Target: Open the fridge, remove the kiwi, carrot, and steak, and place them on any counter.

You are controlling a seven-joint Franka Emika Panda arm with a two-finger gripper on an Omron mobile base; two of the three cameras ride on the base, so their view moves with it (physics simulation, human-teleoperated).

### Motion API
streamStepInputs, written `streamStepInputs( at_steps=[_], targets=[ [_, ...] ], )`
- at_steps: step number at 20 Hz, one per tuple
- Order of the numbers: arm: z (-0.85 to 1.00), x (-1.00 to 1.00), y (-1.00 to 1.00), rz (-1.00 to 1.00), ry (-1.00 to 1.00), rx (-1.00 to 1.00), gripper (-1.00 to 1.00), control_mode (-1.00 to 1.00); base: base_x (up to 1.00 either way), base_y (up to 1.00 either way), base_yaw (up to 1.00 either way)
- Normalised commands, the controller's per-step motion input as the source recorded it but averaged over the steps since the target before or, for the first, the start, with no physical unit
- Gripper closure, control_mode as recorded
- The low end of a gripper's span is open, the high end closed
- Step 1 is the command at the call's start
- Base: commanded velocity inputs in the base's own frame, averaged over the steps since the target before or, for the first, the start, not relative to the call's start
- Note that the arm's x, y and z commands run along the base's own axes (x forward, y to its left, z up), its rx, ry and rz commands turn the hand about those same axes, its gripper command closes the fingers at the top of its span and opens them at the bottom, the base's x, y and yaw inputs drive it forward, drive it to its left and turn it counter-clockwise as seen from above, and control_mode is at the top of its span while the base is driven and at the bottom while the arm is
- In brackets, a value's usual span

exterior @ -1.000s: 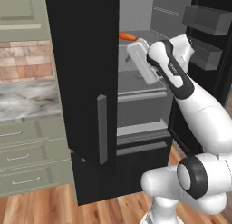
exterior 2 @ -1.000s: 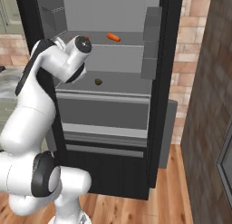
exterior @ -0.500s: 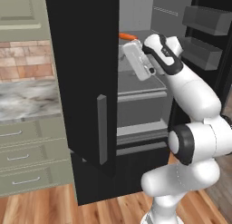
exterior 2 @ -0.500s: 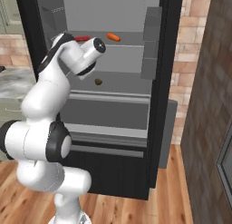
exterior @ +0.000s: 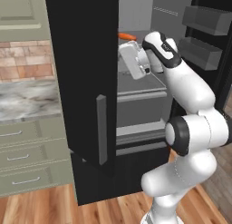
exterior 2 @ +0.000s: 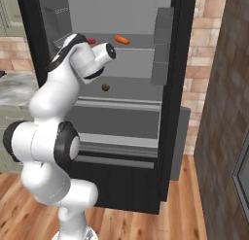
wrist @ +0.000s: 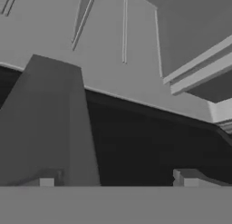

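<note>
Black fridge open, orange carrot on upper shelf, kiwi below, fingers apart.

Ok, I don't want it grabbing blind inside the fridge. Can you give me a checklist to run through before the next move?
1. Fridge door open: ok.
2. Carrot on the upper shelf, free: ok.
3. Steak on the same shelf, partly behind the arm: ok.
4. Kiwi on the shelf below: ok.
5. Gripper open, holding nothing: ok.
6. Gripper lined up with any item: cannot tell.
7. Counter beside the fridge for set-down: ok.
</note>
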Motion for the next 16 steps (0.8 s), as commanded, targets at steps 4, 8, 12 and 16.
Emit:
streamStepInputs(
  at_steps=[4, 8, 12, 16],
  targets=[
    [-0.09, -0.59, 0.98, 0.27, -0.07, -0.02, -1.0, -1.0, 0.0, 0.0, 0.0],
    [-0.19, -0.81, 1.0, 0.29, -0.11, -0.09, -1.0, -1.0, 0.0, 0.0, 0.0],
    [-0.27, -0.99, 1.0, 0.19, -0.43, -0.11, -1.0, -1.0, 0.0, 0.0, 0.0],
    [-0.08, -0.77, 0.7, 0.04, -0.34, -0.02, -1.0, -1.0, 0.0, 0.0, 0.0]
  ],
)
